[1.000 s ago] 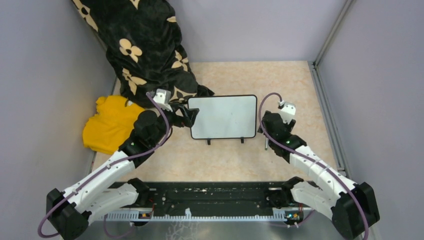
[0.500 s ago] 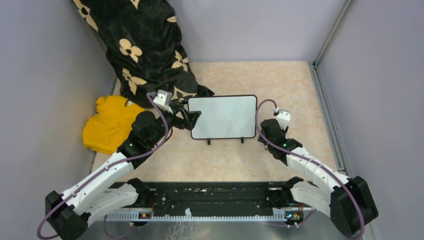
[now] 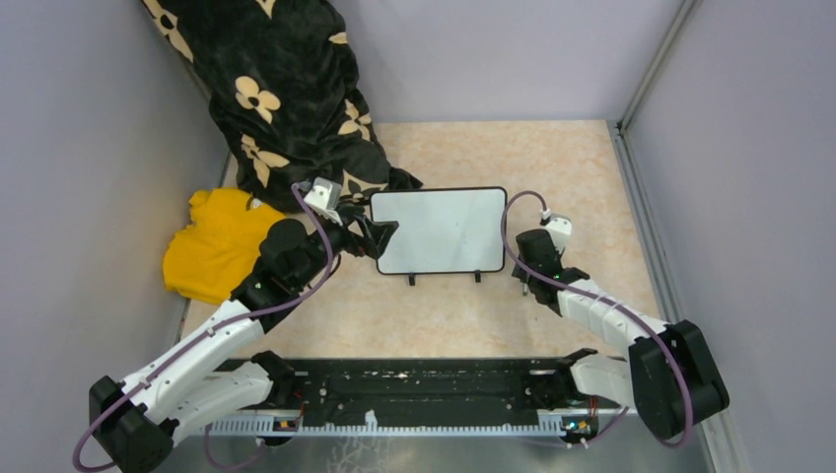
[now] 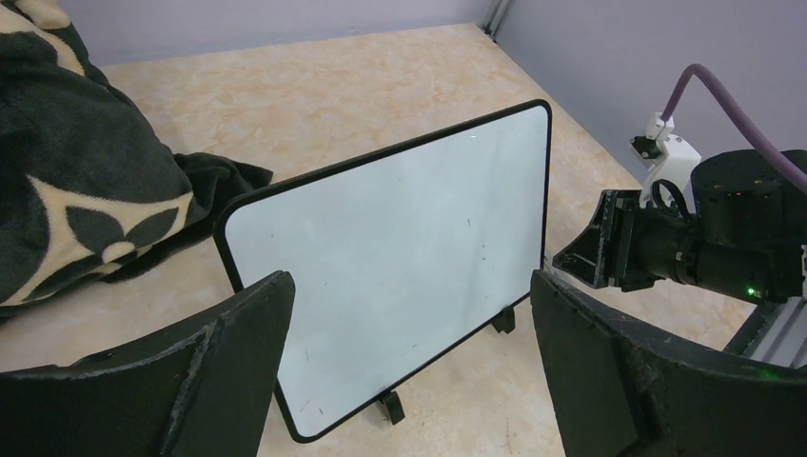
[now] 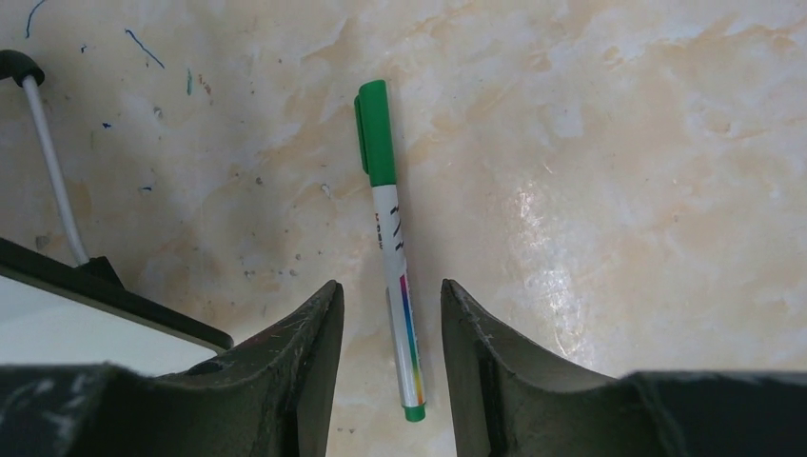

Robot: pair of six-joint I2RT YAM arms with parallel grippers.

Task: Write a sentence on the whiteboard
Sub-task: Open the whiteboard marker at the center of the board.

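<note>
**Right pincer straddling the green marker, board sitting blank-white mid-table**

So the whiteboard (image 3: 441, 230) is standing on its two little black feet (image 3: 411, 279) around the middle of the beige marbled table (image 3: 572, 168), with its writing face pointing back toward the arms. That face is showing plain glossy white with a few tiny dark specks.

The left gripper (image 3: 384, 236) is hanging right at the board's left edge with its jaws spread about as wide as they go, and it's holding nothing. In the left wrist view the board is filling the space beyond the two fingers. I honestly can't tell whether the left finger is brushing the frame or just sitting close to it.

The right gripper (image 5: 388, 295) is pointing down at the table just off the board's right lower corner. A green-capped marker (image 5: 390, 238) is lying flat there with its cap end pointing away from the wrist camera. The jaws are sitting partly open on either side of the marker's barrel. A sliver of table is showing on both sides, so it isn't pinching the marker.

Off to the left, a black blanket with cream flowers (image 3: 286, 89) is piling up in the back corner. A yellow cloth (image 3: 212, 246) is lying beside the left arm.
</note>
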